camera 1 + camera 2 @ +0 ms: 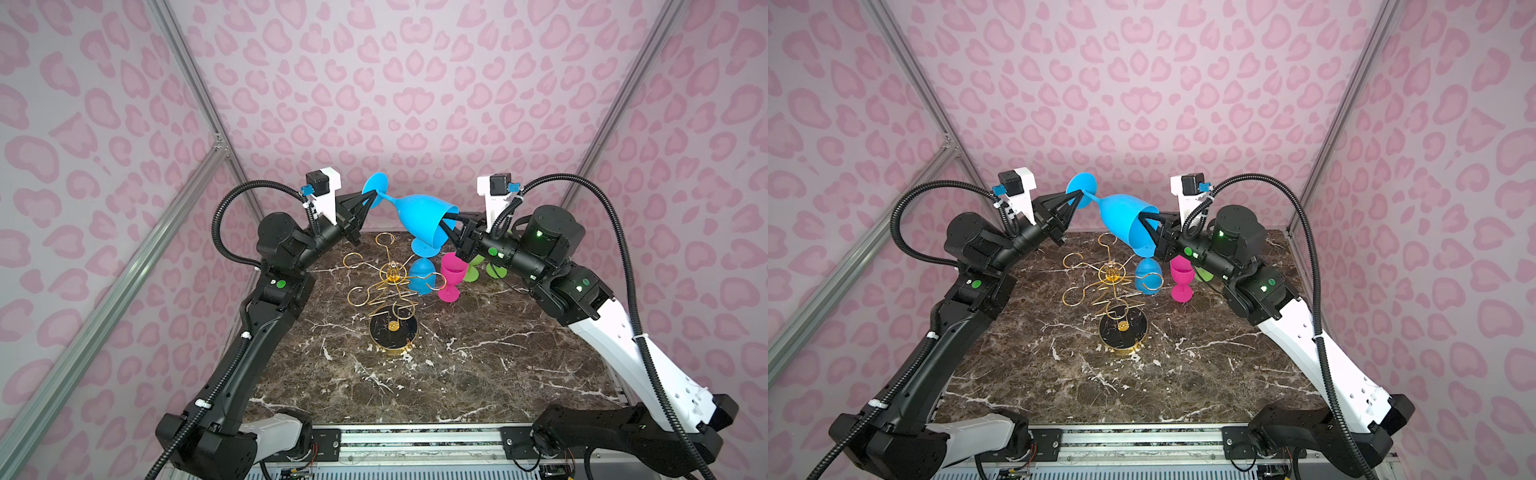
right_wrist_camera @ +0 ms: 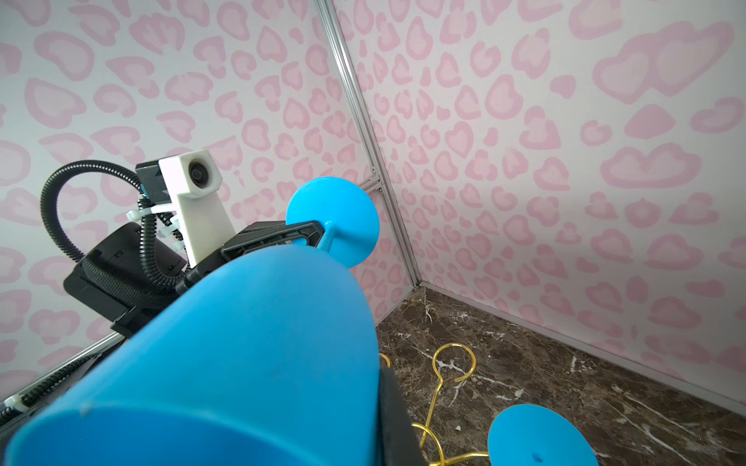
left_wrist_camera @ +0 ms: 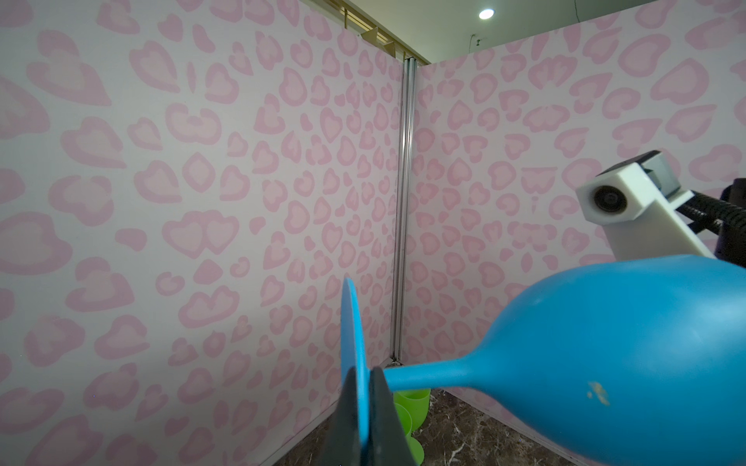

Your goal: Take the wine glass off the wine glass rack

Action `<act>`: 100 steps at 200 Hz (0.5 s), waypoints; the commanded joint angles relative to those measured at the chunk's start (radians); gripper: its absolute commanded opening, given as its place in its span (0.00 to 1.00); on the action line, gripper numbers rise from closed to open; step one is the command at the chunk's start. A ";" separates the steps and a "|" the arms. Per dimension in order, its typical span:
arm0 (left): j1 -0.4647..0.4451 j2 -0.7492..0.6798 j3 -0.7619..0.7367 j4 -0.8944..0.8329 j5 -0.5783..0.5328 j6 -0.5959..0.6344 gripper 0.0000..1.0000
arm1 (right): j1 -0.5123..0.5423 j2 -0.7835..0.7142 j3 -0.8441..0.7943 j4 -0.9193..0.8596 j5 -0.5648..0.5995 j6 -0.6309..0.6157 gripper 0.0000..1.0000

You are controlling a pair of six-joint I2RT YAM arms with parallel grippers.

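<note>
Mid-table, nearest me: wine glass rack [image 1: 392, 276], second blue glass [image 1: 420, 278] foot-up at its 2 o'clock. Pink glass [image 1: 451, 274] upright, 3 o'clock. Farthest, 12 o'clock, aloft clear of rack: blue wine glass [image 1: 419, 216], left gripper [image 1: 371, 195] pinching foot, right gripper [image 1: 446, 220] clamped on bowl rim.

table [image 1: 457, 374], near half: bare marble from the rack's base to the front edge; widest open lane, between both arms.
wine glass rack [image 1: 391, 275]: mid-table; gold wire arms fan out round the post, barring a low pass across the centre.
wine glass [image 1: 419, 216]: tilted in the air over the rack's far side, pinched at the foot by left gripper [image 1: 371, 196] and at the rim by right gripper [image 1: 447, 222]; closes that gap.
second blue glass [image 1: 417, 275]: on a right-hand hook, just beside pink glass [image 1: 452, 268].
green glasses [image 1: 471, 273]: far right, partly hidden behind the right arm.
table, left strip: narrow bare marble between rack and left arm.
walls [image 1: 415, 104]: close behind and on both sides.
</note>
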 commanded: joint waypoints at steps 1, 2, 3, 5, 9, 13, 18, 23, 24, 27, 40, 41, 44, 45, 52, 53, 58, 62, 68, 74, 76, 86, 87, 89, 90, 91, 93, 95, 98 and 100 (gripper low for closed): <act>0.000 0.003 -0.003 0.029 0.005 -0.025 0.04 | 0.008 0.000 0.008 0.024 -0.024 -0.001 0.00; 0.000 0.003 -0.003 0.029 0.004 -0.025 0.04 | 0.009 -0.001 0.008 0.024 -0.023 0.000 0.00; 0.000 0.003 -0.003 0.029 0.004 -0.026 0.04 | 0.009 -0.002 0.009 0.023 -0.023 -0.001 0.00; 0.000 0.003 -0.003 0.028 0.002 -0.027 0.05 | 0.010 -0.002 0.009 0.022 -0.022 0.001 0.00; 0.000 0.003 -0.004 0.028 -0.001 -0.028 0.08 | 0.009 -0.006 0.008 0.020 -0.018 0.001 0.00; -0.001 0.002 -0.006 0.028 -0.005 -0.030 0.13 | 0.010 -0.009 0.008 0.019 -0.013 0.002 0.00; 0.000 0.001 -0.007 0.028 -0.012 -0.031 0.19 | 0.009 -0.015 0.006 0.016 -0.005 0.004 0.00; 0.000 0.000 -0.008 0.028 -0.020 -0.032 0.26 | 0.009 -0.022 0.006 0.013 0.002 0.003 0.00; 0.000 -0.001 -0.008 0.028 -0.021 -0.032 0.27 | 0.009 -0.023 0.006 0.011 0.003 0.003 0.00; 0.000 -0.002 -0.008 0.028 -0.026 -0.033 0.30 | 0.009 -0.028 0.006 0.006 0.006 0.003 0.00; 0.000 -0.010 -0.008 0.023 -0.040 -0.026 0.42 | 0.001 -0.047 0.014 -0.024 0.022 -0.005 0.00; 0.001 -0.011 -0.008 0.022 -0.040 -0.026 0.42 | 0.001 -0.049 0.015 -0.027 0.023 -0.006 0.00; 0.000 -0.013 -0.021 0.021 -0.044 -0.024 0.44 | -0.002 -0.054 0.017 -0.034 0.028 -0.009 0.00; 0.000 -0.015 -0.028 0.020 -0.045 -0.023 0.45 | -0.003 -0.056 0.017 -0.037 0.031 -0.009 0.00; 0.001 -0.019 -0.038 0.016 -0.054 -0.017 0.49 | -0.010 -0.071 0.020 -0.055 0.044 -0.013 0.00; 0.001 -0.020 -0.039 0.016 -0.054 -0.016 0.50 | -0.011 -0.073 0.020 -0.057 0.045 -0.012 0.00; 0.001 -0.025 -0.042 0.014 -0.063 -0.013 0.53 | -0.017 -0.086 0.020 -0.070 0.056 -0.015 0.00; 0.001 -0.028 -0.045 0.011 -0.069 -0.010 0.59 | -0.024 -0.096 0.020 -0.080 0.062 -0.018 0.00; 0.001 -0.035 -0.048 0.009 -0.082 -0.006 0.70 | -0.034 -0.113 0.019 -0.098 0.073 -0.023 0.00; 0.002 -0.042 -0.053 0.008 -0.100 -0.004 0.77 | -0.047 -0.132 0.018 -0.119 0.084 -0.029 0.00; 0.002 -0.045 -0.055 0.008 -0.107 -0.003 0.79 | -0.052 -0.137 0.017 -0.128 0.090 -0.030 0.00; 0.004 -0.060 -0.069 0.009 -0.142 0.000 0.84 | -0.078 -0.167 0.013 -0.172 0.106 -0.038 0.00; 0.005 -0.061 -0.070 0.009 -0.145 0.001 0.84 | -0.081 -0.171 0.013 -0.177 0.108 -0.040 0.00; 0.006 -0.065 -0.074 0.009 -0.154 0.003 0.86 | -0.087 -0.179 0.012 -0.187 0.110 -0.043 0.00; 0.006 -0.067 -0.075 0.009 -0.158 0.003 0.86 | -0.091 -0.182 0.011 -0.192 0.112 -0.043 0.00; 0.007 -0.069 -0.077 0.009 -0.163 0.004 0.87 | -0.094 -0.183 0.011 -0.196 0.113 -0.043 0.00; 0.007 -0.073 -0.080 0.010 -0.172 0.005 0.88 | -0.098 -0.192 0.010 -0.207 0.117 -0.046 0.00; 0.008 -0.076 -0.083 0.011 -0.182 0.006 0.89 | -0.105 -0.199 0.008 -0.217 0.120 -0.048 0.00; 0.009 -0.081 -0.089 0.013 -0.196 0.007 0.91 | -0.112 -0.210 0.008 -0.233 0.126 -0.051 0.00; 0.010 -0.085 -0.093 0.014 -0.206 0.008 0.92 | -0.118 -0.215 0.006 -0.244 0.130 -0.053 0.00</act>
